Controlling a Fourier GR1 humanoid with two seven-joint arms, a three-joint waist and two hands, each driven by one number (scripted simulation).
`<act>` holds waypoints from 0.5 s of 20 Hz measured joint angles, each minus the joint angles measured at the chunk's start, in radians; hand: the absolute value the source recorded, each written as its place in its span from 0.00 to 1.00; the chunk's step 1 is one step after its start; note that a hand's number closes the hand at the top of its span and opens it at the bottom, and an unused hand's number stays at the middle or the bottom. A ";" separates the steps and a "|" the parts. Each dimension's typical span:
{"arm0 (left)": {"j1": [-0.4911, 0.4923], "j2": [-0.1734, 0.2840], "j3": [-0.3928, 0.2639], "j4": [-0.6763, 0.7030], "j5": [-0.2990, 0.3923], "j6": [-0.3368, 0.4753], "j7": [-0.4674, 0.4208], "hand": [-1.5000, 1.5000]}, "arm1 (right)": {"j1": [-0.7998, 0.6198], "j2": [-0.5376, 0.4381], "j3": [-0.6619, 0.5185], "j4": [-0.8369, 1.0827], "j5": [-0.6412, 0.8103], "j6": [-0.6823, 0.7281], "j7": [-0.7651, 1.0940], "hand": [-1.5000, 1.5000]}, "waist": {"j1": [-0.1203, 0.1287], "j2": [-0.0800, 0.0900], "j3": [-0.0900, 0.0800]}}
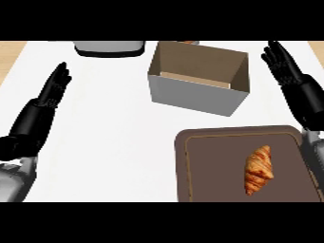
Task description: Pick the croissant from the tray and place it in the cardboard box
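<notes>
- Tabletop (108, 123): I see a white surface carrying everything in play. Between tray and box it lies bare, so I judge that nothing blocks a carry path there.
- Brown tray (227, 137): it sits at my lower right, with a raised rim. I judge the rim could catch descending fingers if I approach too low from the side.
- Cardboard box (199, 90): it stands open-topped just beyond the tray, turned at an angle to it. The near wall is tall; I judge that a carry kept too low would strike it and could push the box away or knock the pastry loose.
- Grey appliance (109, 47): it stands at the far edge, left of the box and well apart from the route.
- Right robot hand (285, 64): released, fingers straight, beside the box's right wall and holding nothing. Swinging inward carelessly could clip that wall.
- Left robot hand (54, 88): released, fingers straight, resting at the left, far from the task items.
- Croissant (259, 169): it lies lengthwise on the tray's right half, untouched. Its tapered, curved shape could slip from a grasp taken near a tip.
</notes>
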 measured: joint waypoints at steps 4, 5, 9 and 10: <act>0.047 -0.001 0.018 0.047 -0.019 0.022 0.016 0.50 | 0.003 0.027 -0.012 0.006 0.114 -0.166 0.054 0.00 | 0.000 0.001 0.000; 0.062 0.001 0.023 0.062 -0.026 0.036 0.029 0.50 | 0.009 0.031 -0.017 0.009 0.152 -0.223 0.073 0.00 | -0.001 0.001 0.000; 0.121 0.011 0.040 0.102 -0.032 0.063 0.066 0.50 | 0.081 -0.062 -0.056 0.094 0.351 -0.408 0.180 0.00 | -0.026 0.010 -0.012; 0.136 0.009 0.041 0.110 -0.033 0.069 0.071 0.50 | 0.098 -0.056 -0.076 0.107 0.386 -0.479 0.207 0.00 | -0.029 0.008 -0.010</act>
